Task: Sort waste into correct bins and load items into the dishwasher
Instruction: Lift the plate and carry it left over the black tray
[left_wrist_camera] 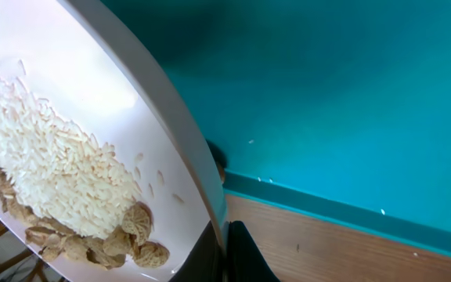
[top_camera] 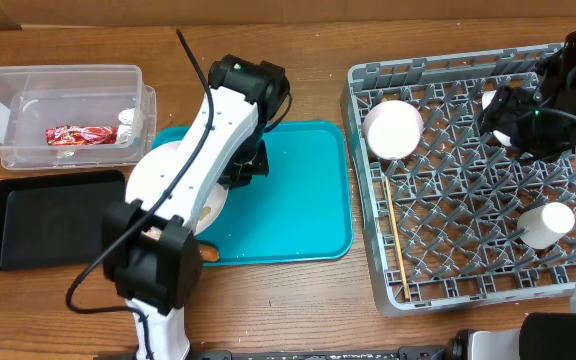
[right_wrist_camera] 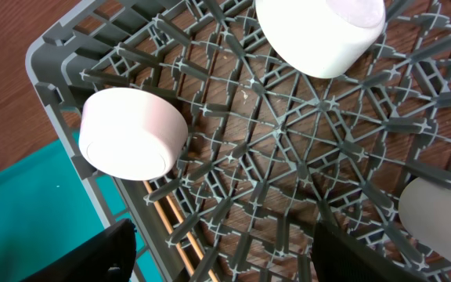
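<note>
Rice with brownish bits lies on the round white plate, whose rim the left gripper clamps at the teal tray's left edge. The black tray sits just left of the plate, the clear tub behind it. The right gripper, jaws apart, hovers over the dish rack, well away, so the left arm is nearer.
</note>
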Robot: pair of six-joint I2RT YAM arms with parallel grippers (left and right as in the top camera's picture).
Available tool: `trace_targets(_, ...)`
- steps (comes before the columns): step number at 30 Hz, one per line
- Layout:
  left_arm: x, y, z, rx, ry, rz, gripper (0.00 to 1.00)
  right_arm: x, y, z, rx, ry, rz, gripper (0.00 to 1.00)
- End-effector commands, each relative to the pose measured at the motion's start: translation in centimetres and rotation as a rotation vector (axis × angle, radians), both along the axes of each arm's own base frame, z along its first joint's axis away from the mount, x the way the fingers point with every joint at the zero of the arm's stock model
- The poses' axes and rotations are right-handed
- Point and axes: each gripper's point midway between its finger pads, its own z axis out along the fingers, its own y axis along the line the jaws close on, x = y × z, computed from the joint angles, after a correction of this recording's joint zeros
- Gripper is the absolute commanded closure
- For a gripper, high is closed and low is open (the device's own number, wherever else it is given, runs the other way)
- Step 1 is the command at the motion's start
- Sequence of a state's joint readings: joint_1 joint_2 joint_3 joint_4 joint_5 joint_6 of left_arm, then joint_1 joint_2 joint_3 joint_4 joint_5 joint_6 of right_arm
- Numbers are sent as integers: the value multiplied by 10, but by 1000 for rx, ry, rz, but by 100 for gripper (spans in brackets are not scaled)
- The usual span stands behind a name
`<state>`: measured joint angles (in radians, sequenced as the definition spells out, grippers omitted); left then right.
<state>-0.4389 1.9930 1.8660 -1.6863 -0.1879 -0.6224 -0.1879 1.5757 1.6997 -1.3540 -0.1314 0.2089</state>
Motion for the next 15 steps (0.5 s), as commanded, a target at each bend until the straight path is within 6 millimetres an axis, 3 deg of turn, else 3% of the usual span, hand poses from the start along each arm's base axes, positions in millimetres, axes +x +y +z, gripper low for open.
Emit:
trace_targets(1, -3, -7, 22, -38, -72, 12, 96, 0, 3, 1, 7, -6, 10, 26)
trace_targets(9, -16, -8, 49, -92, -142, -1, 96, -1, 3, 1, 8, 1, 10, 26)
trace_targets(15, -36, 19, 51, -38, -146, 25, 96, -1, 3, 1, 8, 1, 10, 27)
